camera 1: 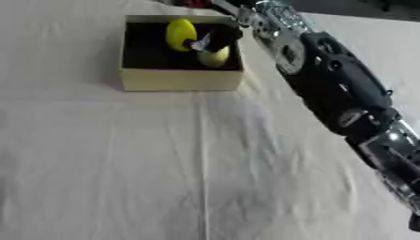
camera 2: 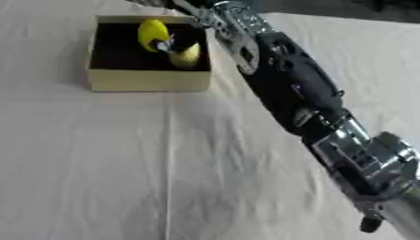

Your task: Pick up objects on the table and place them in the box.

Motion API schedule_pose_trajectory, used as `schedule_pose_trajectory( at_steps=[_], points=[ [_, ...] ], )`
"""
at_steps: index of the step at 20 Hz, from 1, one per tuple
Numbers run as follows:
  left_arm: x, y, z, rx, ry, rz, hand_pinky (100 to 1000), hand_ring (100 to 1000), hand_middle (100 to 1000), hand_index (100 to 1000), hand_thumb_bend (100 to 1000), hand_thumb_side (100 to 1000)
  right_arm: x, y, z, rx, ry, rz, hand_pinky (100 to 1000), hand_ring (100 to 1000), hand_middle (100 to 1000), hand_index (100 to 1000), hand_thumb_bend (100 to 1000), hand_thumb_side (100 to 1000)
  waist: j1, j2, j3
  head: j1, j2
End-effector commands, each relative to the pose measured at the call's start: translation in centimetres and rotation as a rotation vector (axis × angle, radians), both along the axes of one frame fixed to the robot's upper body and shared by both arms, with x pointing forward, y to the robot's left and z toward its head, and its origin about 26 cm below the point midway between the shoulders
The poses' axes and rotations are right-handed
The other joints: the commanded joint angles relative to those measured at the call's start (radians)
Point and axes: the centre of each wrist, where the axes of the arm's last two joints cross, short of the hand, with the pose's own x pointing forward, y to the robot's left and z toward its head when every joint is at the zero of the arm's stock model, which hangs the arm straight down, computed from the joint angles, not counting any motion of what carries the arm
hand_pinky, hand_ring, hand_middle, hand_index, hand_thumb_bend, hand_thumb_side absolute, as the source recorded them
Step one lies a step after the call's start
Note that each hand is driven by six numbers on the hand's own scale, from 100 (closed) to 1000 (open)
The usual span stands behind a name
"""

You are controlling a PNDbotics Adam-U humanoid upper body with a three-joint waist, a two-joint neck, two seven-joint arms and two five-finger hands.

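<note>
Right arm, left eye view: right arm crosses from the lower right corner up to the box at the top of the desk.
Right hand, left eye view: right hand sits inside the box, over its right half; whether the fingers are open or curled cannot be told.
Yellow objects, left eye view: tall yellow object stands just left of the hand; second yellow object lies directly below the hand, touching or nearly so.
Risk, left eye view: if the hand lifts while fingers are caught on the lower object, it could drag that object back out.
Box wall, right eye view: arm runs close over the right wall of the box; a sideways pull could shift or tip the box.
Object position, right eye view: both yellow objects lie inside the box, against the hand.
Left hand: not visible in either view.
</note>
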Motion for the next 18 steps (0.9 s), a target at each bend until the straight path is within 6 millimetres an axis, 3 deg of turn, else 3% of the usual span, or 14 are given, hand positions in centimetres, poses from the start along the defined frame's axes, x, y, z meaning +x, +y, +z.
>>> schedule_pose_trajectory(
  at_steps=[1,2,7,10,11,13,14,18],
  points=[
    [-0.3,-0.1,0.5,0.009,-0.019,-0.011,839,817,716,820,135,726,-0.4,0.1,1.9,-0.028,-0.029,0.012,875,802,850,928,512,337,0.011,-0.025,-0.002,0.003,-0.008],
    [-0.3,-0.1,0.5,0.009,-0.019,-0.011,839,817,715,820,134,726,-0.4,0.1,2.0,-0.035,-0.021,0.015,874,792,839,921,544,274,0.012,-0.025,-0.002,0.003,-0.008],
    [-0.3,-0.1,0.5,0.008,-0.016,-0.012,839,815,712,820,131,729,-0.8,0.1,2.7,0.006,-0.021,0.045,872,779,833,913,487,304,0.015,-0.025,-0.006,0.004,-0.006],
    [-0.3,0.0,0.5,0.009,-0.016,-0.007,839,813,711,819,128,729,-2.1,-0.2,4.2,0.060,-0.056,0.077,868,772,838,914,445,318,0.015,-0.024,-0.009,0.010,-0.002],
    [-0.3,0.1,0.5,0.009,-0.016,-0.003,839,813,711,819,128,728,-2.8,-0.4,5.0,0.083,-0.078,0.091,868,771,837,913,438,320,0.015,-0.024,-0.011,0.014,-0.001],
    [-0.3,0.2,0.6,0.008,-0.020,0.006,839,813,711,819,128,725,-4.8,-1.2,6.7,0.157,-0.132,0.114,862,755,830,901,347,339,0.015,-0.024,-0.016,0.028,0.000],
    [-0.3,0.3,0.6,0.009,-0.022,0.011,838,813,711,819,129,722,-5.9,-1.6,7.5,0.201,-0.154,0.127,860,748,827,891,255,378,0.015,-0.024,-0.018,0.038,0.000],
    [-0.3,0.7,0.8,0.016,-0.035,0.035,838,813,712,819,129,712,-11.2,-3.7,9.5,0.344,-0.232,0.186,853,740,804,859,105,389,0.021,-0.023,-0.030,0.082,0.004]
  ],
)
